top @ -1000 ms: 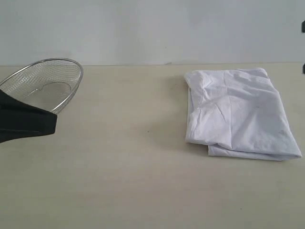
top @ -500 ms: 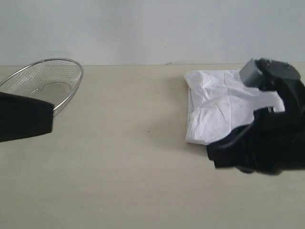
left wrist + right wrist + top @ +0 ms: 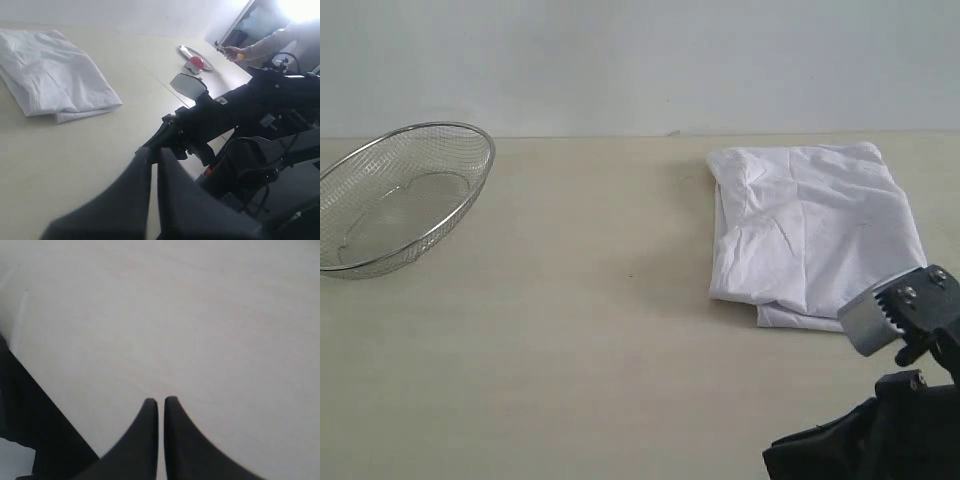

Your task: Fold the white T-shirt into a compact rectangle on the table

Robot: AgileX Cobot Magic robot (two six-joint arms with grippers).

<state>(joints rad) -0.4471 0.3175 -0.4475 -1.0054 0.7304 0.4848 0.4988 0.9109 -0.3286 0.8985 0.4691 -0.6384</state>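
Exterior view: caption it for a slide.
Folded white T-shirt on the table, mesh basket apart at left.

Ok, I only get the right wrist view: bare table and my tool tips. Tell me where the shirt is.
Observer: The white T-shirt lies folded on the table, right of centre in the exterior view.
Operator: Give me the left tool.
Observer: The left tool is shut on nothing, over bare table, apart from the shirt.
Operator: Name anything else out there.
Observer: A wire basket sits at the table's far left, well away from the shirt.
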